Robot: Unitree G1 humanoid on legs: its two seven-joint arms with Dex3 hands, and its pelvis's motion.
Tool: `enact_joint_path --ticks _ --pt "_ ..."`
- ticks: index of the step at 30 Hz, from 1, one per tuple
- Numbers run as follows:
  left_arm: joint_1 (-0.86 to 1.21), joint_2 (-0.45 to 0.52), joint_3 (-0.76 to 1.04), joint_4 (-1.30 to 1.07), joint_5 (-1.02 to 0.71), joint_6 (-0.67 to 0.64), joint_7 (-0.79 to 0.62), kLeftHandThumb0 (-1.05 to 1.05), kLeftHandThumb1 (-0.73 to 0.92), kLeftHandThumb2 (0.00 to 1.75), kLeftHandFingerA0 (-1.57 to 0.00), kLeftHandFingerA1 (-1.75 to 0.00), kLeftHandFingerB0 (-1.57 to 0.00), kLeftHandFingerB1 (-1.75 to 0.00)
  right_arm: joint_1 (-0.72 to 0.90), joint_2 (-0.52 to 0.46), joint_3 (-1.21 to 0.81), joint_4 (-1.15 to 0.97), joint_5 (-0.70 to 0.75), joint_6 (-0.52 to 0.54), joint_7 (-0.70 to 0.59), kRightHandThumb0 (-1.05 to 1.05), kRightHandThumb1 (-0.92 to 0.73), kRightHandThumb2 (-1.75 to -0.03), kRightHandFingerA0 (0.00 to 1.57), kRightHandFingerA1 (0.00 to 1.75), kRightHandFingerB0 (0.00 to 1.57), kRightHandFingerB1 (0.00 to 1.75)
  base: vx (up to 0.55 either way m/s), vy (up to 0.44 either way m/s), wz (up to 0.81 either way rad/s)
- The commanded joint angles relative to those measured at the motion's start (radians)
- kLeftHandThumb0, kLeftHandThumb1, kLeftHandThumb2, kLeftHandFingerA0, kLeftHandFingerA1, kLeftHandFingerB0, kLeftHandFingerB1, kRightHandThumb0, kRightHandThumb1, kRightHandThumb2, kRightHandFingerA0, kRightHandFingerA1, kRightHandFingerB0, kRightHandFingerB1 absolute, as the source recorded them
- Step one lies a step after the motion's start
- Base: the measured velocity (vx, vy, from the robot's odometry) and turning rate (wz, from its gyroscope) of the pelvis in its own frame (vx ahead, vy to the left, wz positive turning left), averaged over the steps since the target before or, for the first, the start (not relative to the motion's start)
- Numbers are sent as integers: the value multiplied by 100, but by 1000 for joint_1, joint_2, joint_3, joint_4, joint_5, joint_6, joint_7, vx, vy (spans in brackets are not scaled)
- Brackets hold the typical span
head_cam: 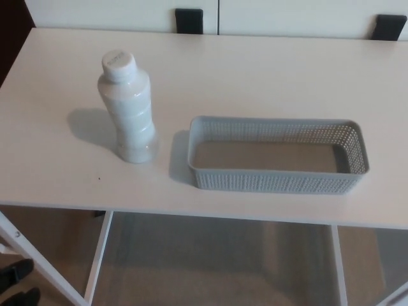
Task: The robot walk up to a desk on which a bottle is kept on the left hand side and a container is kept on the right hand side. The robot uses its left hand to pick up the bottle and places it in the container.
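You see only your left hand's fingers. The white ribbed plastic bottle (127, 108) stands upright on the pale desk (268, 76), left of the empty grey perforated plastic container (278, 155) and apart from it, which suits a left-hand grasp.

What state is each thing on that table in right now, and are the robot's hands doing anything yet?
Bottle: upright on the table, white cap on, untouched, left of the basket and apart from it.
Basket: empty, open side up, resting flat on the table.
Table: white, carrying only the bottle and the basket.
Left robot hand: fingers in view at the lower left, below the table.
Right robot hand: not in view.
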Motion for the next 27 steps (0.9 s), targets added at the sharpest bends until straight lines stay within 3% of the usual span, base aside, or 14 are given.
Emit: enact_joint_path --ticks 1,2,5,7,8,9,12,14,15,18,19,21,22,27 --pt "11 6 70 -51 -29 47 73 -22 52 95 -35 -58 -4 -44 7 -13 -5 26 -10 -17 1 -19 -68 -59 47 47 36 40 0 0 0" --pt "8 2 112 -77 -52 59 105 -30 69 63 -41 -45 -14 -28 3 -14 -9 33 -3 -23 7 -19 -69 -59 47 48 35 40 0 0 0" --pt "-2 26 241 -104 -114 101 154 -36 57 64 -13 -38 -9 -22 13 -15 -14 28 13 -22 26 -19 -70 -60 46 46 36 41 0 0 0" --pt "-7 40 274 -90 -115 99 150 -36 57 64 -13 -38 -9 -22 19 -15 -13 11 11 -4 20 -19 -70 -60 46 46 36 41 0 0 0" --pt "-12 71 330 -89 -131 95 159 -23 52 97 -1 -50 0 -48 14 -18 -19 14 19 -1 24 -17 -69 -60 47 47 35 40 0 0 0" --pt "-24 98 379 -82 -158 98 158 -37 47 72 -5 -34 0 -17 11 -22 -22 14 21 5 24 -19 -68 -59 46 46 35 39 0 0 0" --pt "-71 139 524 -124 -254 134 193 -34 53 58 -4 -28 0 -18 9 -25 -26 19 21 6 25 -20 -68 -59 46 45 36 40 0 0 0" --pt "-107 160 582 -210 -278 155 240 -44 45 69 -3 -26 -2 -18 2 -19 -21 53 10 -12 22 -21 -69 -60 48 46 36 40 0 0 0" --pt "-114 168 590 -253 -287 165 236 -57 37 72 -7 -52 -5 -16 3 -19 -19 64 5 -20 21 -20 -69 -60 48 45 36 39 0 0 0" --pt "-136 185 596 -356 -308 184 215 -61 37 72 -9 -57 -6 -28 19 -16 -14 42 1 -14 19 -20 -69 -59 46 45 35 39 0 0 0" --pt "-166 196 584 -419 -334 210 197 -32 20 81 0 -53 0 -51 27 -14 -12 22 3 -3 17 -20 -67 -59 43 44 36 39 0 0 0" --pt "-209 209 557 -492 -376 263 185 -31 24 82 0 -53 0 -50 19 -12 -14 43 3 -13 16 -22 -65 -59 45 46 36 39 0 0 0" --pt "-234 220 530 -533 -402 304 175 -55 37 65 -4 -40 -8 -35 14 -11 -14 55 2 -23 15 -22 -65 -59 46 46 37 40 0 0 0" --pt "-315 210 362 -561 -380 322 73 -48 31 67 0 -19 0 -9 18 -16 -10 49 -5 -27 17 -24 -65 -59 45 45 37 40 0 0 0"
